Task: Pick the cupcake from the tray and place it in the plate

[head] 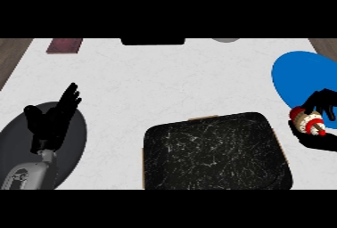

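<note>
The cupcake [308, 121], cream with red trim, lies tipped sideways in my right hand [321, 139], whose fingers and thumb curl round it at the view's right edge. It hangs just off the lower edge of the blue plate [299, 73], to the right of the black speckled tray [214, 151]. Nothing lies on the tray. My left hand [51, 118] rests open, fingers up, at the left.
A dark grey round plate [76, 133] lies under my left hand. At the counter's far edge are a maroon object [64, 45], a black object [153, 41] and a grey object [226, 39]. White counter stretches between tray and far edge.
</note>
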Robot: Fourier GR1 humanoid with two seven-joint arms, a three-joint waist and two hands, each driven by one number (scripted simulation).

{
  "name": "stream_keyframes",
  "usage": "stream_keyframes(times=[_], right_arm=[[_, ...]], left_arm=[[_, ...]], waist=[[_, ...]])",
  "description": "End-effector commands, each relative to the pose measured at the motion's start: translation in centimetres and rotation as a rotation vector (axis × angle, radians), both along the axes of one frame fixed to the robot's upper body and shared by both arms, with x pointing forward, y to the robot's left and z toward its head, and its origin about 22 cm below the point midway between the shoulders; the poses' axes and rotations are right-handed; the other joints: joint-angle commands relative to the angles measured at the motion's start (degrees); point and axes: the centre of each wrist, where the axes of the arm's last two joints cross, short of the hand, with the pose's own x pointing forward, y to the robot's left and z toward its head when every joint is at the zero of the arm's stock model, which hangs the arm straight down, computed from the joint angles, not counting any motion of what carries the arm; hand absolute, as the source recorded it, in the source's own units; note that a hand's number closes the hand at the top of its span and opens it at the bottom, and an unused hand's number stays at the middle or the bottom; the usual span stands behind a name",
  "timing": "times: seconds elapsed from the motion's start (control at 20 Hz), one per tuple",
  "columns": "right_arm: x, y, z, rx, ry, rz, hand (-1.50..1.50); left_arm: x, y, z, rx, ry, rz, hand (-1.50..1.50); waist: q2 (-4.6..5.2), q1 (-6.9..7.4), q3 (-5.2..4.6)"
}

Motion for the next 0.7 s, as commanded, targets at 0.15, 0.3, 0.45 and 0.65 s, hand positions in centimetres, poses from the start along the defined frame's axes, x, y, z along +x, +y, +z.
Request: stream_keyframes(times=[0.15,0.3,0.45,0.65], right_arm=[[4.2,-3.6,1.4,0.139,0.028,-0.131,1.5],[4.5,-8.7,1.2,0.129,0.039,-0.206,1.5],[5.5,-11.5,0.5,0.13,0.044,-0.234,1.5],[6.8,-13.3,-1.7,0.063,0.081,-0.253,1.5]], left_arm=[[1.7,-0.4,-0.3,-0.007,0.002,-0.015,0.0],[0.9,-1.4,0.2,0.008,-0.018,-0.023,0.0],[0.1,-0.2,0.0,-0.005,-0.008,-0.017,0.0],[1.5,-1.9,2.2,-0.006,-0.005,-0.062,0.0]], waist=[[0.28,0.85,0.01],[0.29,1.17,0.05],[0.36,1.5,0.06],[0.72,2.56,0.17]])
